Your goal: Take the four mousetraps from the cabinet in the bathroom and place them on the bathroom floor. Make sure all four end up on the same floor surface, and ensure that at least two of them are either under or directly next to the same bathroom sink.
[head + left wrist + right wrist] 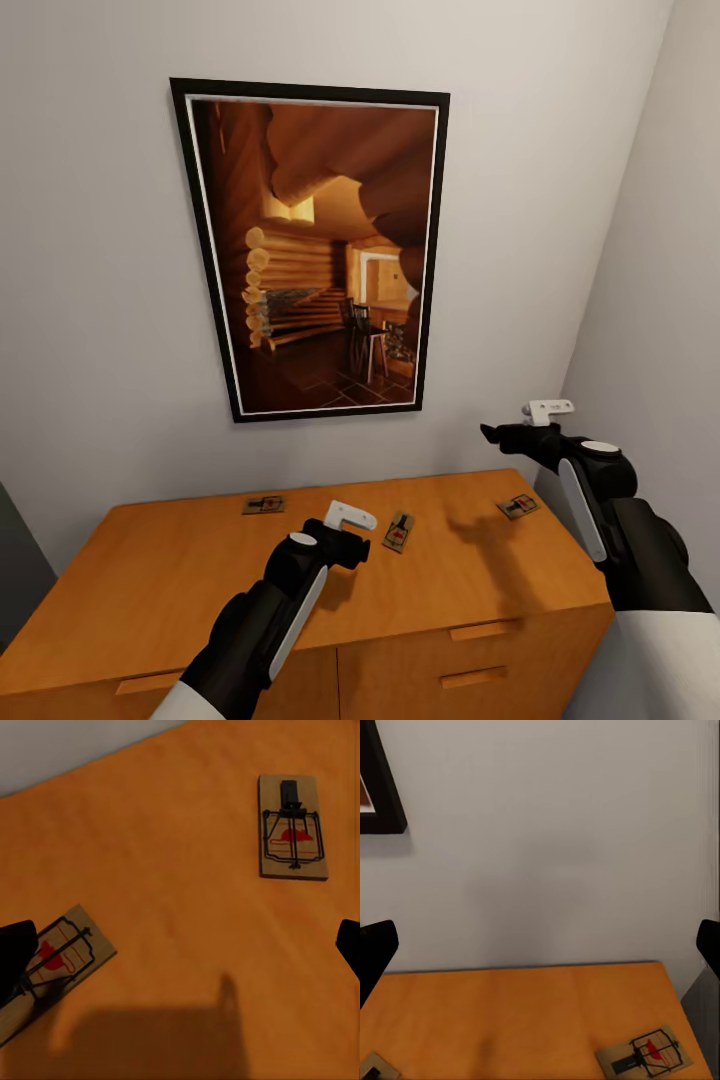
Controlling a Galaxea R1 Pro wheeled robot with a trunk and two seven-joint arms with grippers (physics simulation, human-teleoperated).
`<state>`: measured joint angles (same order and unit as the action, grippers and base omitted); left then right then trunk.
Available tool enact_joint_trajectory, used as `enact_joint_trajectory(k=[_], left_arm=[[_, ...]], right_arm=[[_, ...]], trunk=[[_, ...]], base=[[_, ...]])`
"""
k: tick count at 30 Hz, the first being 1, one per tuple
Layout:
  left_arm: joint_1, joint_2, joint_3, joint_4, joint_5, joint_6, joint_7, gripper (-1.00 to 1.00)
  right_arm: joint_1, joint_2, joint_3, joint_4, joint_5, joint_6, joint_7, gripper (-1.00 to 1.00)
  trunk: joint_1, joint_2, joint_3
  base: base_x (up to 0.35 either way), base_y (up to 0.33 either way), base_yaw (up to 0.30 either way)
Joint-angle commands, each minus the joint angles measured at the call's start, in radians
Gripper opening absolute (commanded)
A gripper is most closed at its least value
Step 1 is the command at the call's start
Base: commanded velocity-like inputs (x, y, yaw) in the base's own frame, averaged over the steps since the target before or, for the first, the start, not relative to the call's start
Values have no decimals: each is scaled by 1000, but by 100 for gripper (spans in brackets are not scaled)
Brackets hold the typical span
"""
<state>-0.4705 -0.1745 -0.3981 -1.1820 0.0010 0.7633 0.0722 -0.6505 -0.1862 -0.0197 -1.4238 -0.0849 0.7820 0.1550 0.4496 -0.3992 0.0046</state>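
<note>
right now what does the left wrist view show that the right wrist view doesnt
Left wrist view: two mousetraps lying flat on the cabinet top, the middle mousetrap in full and another partly behind a dark fingertip, plus a gripper shadow across the wood.

Right wrist view: the right mousetrap near the cabinet's far right corner, a corner of the framed picture, and a broad stretch of grey wall.

Both: the orange-brown cabinet top, mousetraps with red spots, the pale wall behind, and dark fingertips wide apart at the edges, holding nothing.
</note>
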Motion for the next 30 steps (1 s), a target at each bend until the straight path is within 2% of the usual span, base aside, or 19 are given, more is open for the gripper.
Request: enact_joint_trajectory(k=[1, 7, 12, 17, 24, 30], left_arm=[[0, 0, -3, -1, 1, 5, 5, 100], [0, 0, -7, -1, 1, 5, 5, 100], [0, 0, -8, -1, 1, 5, 5, 100], [0, 0, -8, -1, 1, 4, 4, 100], [0, 0, -9, -1, 26, 3, 5, 100], [0, 0, -11, -2, 48, 2, 5, 100]], right_arm=[[0, -1, -1, 0, 1, 5, 0, 100], [0, -2, -1, 1, 47, 5, 8, 100], [0, -2, 1, 5, 57, 5, 43, 100], [0, -10, -1, 7, 62, 5, 137, 100], [0, -47, -6, 7, 77, 5, 323, 100], [0, -56, -6, 7, 118, 4, 376, 100]], trunk=[[0, -1, 0], [0, -1, 0], [0, -1, 0], [0, -1, 0], [0, -1, 0], [0, -1, 0]], base=[[0, 0, 0], [0, 0, 0], [0, 0, 0], [0, 0, 0], [0, 0, 0], [0, 0, 0]])
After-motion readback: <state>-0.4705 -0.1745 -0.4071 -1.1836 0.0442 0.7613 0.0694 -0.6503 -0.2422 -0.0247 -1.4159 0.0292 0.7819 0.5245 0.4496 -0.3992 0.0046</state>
